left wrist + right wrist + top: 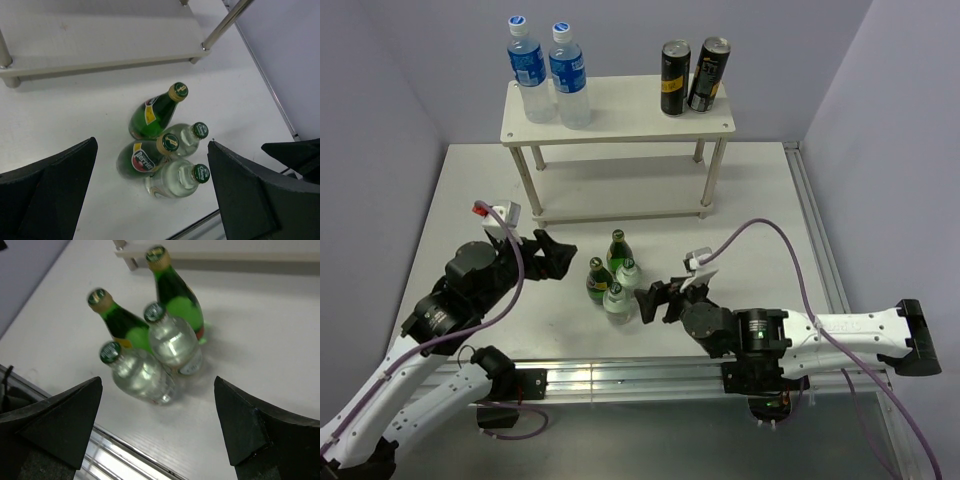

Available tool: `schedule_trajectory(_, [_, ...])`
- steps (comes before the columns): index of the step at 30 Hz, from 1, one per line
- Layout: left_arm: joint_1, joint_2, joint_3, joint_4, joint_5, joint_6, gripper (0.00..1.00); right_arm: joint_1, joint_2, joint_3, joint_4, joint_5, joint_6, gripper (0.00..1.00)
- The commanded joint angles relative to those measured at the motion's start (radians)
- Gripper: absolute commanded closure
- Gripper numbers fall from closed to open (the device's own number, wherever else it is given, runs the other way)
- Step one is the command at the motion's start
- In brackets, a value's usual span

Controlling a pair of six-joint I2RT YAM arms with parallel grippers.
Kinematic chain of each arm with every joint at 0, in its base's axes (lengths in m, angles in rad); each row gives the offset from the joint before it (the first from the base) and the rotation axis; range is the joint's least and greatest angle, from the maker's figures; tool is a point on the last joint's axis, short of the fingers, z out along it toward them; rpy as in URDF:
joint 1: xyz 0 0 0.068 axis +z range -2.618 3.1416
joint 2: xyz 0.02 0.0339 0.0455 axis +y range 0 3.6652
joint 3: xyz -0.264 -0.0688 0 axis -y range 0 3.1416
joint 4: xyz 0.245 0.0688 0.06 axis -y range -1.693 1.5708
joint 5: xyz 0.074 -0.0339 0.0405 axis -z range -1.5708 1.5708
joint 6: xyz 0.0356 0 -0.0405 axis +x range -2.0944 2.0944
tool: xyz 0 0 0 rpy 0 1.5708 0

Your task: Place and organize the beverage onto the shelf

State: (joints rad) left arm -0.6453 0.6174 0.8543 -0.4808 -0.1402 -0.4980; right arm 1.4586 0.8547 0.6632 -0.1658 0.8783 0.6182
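Note:
The cream-white shelf (620, 112) stands at the back of the table. Two clear plastic bottles with blue labels (548, 72) stand on the left of its top board. Two dark green glass bottles (616, 251) (149, 113) and two clear glass bottles with green caps (617, 302) (175, 178) stand upright in a tight cluster on the table in front of the shelf. My left gripper (560, 255) (152, 146) is open just left of the cluster and holds nothing. My right gripper (655, 302) (157, 382) is open just right of the cluster, the nearest clear bottle (141, 373) ahead of its jaws.
Two dark cans (690, 78) stand on the right of the shelf's top board. The lower board (100, 45) is bare where it shows. An aluminium rail (620, 380) runs along the table's near edge. Grey walls close in the left, back and right.

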Motion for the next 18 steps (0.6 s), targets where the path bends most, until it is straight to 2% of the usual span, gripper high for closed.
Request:
schedule_trajectory(1, [-0.04,-0.007,-0.038,-0.021,-0.062,-0.1,0.01,0.023,-0.061,-0.072,-0.078,0.062,0.146,0.0])
schedule_trajectory(5, [-0.096,-0.015,-0.073,0.051,-0.065,-0.178,0.01,0.057,-0.088,-0.112,-0.1,0.054,0.189,0.0])
schedule_trajectory(9, [-0.168,-0.042,-0.133,0.057,-0.215,-0.226,0.01,0.078,-0.079,-0.113,-0.119,0.067,0.21,0.0])
schedule_trajectory(18, [-0.254,-0.122,-0.391,0.257,-0.301,-0.304,0.03,0.095,-0.14,-0.137,-0.159,0.065,0.227,0.0])
